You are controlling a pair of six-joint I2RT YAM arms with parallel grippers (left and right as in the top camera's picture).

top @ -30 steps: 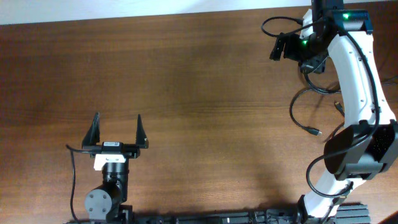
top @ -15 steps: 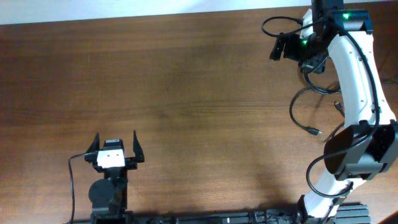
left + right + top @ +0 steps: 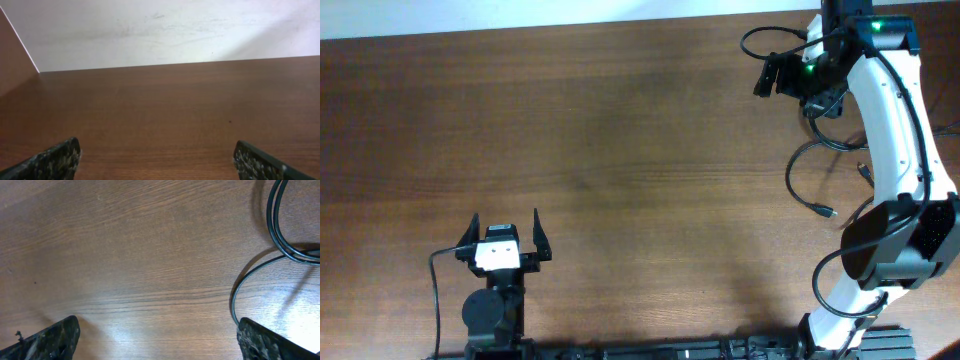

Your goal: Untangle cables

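At the far-right edge, the cables are looping under your right arm, just beside the right gripper, jaws apart. The left gripper, jaws apart, is sitting front-left, with open worktop lying between.

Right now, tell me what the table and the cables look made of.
Table: wood or wood-look laminate, going by the brown grain streaks; semi-matte, with soft light patches.
Cables: black rubbery or plastic jacket, smooth with a slight sheen, bending in loose loops; one plug end looks light, possibly metal.
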